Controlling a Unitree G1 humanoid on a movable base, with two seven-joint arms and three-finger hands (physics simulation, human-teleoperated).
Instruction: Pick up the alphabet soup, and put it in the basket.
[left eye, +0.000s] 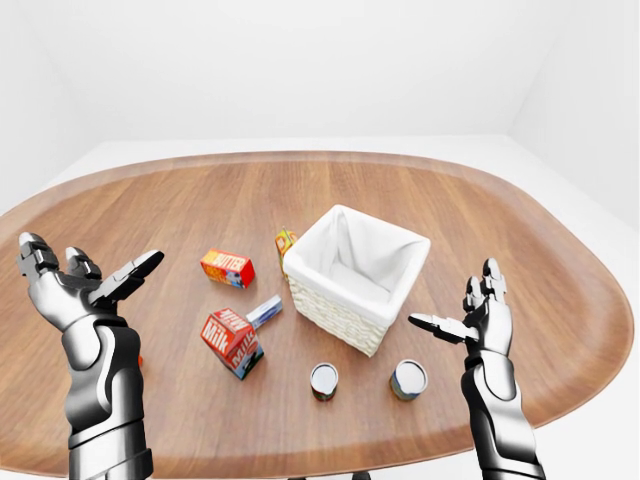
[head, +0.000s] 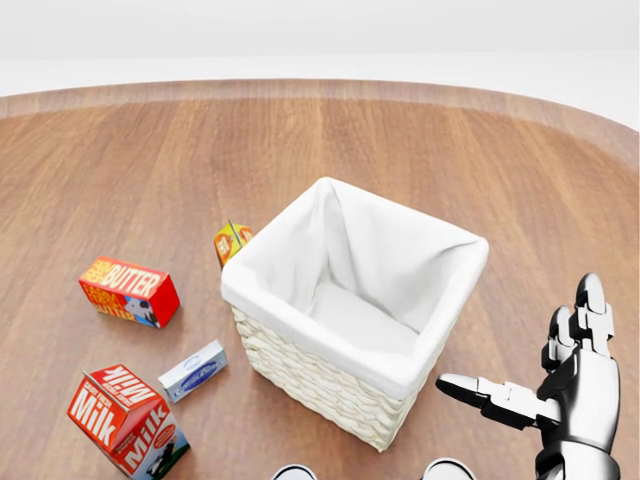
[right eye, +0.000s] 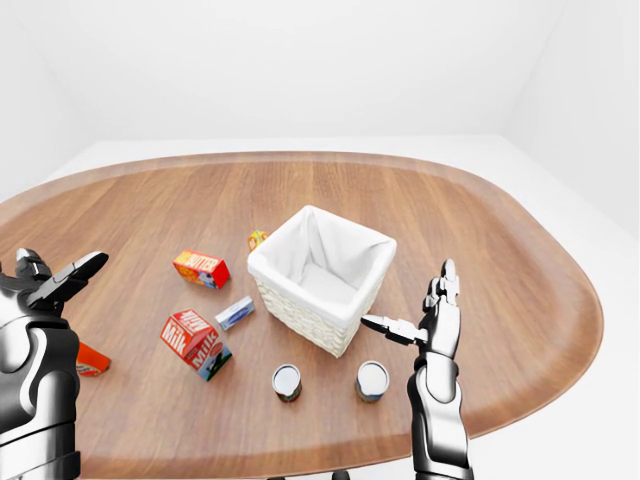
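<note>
Two small cans stand on the wooden table below the basket in the left-eye view, the left can (left eye: 324, 380) and the right can (left eye: 408, 379). Their labels are too small to read, so I cannot tell which is the alphabet soup. The wicker basket (left eye: 330, 318) has a white cloth lining and holds nothing. My right hand (left eye: 458, 305) is open, palm inward, just right of the right can and above it, touching nothing. At the far left my left hand (left eye: 88, 272) is raised and open. In the head view only the can tops (head: 447, 470) show at the bottom edge.
Left of the basket lie a butter box (left eye: 226, 268), a milk carton (left eye: 232, 343) and a small white-blue box (left eye: 264, 311). An orange-green carton (left eye: 285, 240) stands against the basket's upper left corner. A red-orange thing (right eye: 90, 360) peeks from behind my left arm.
</note>
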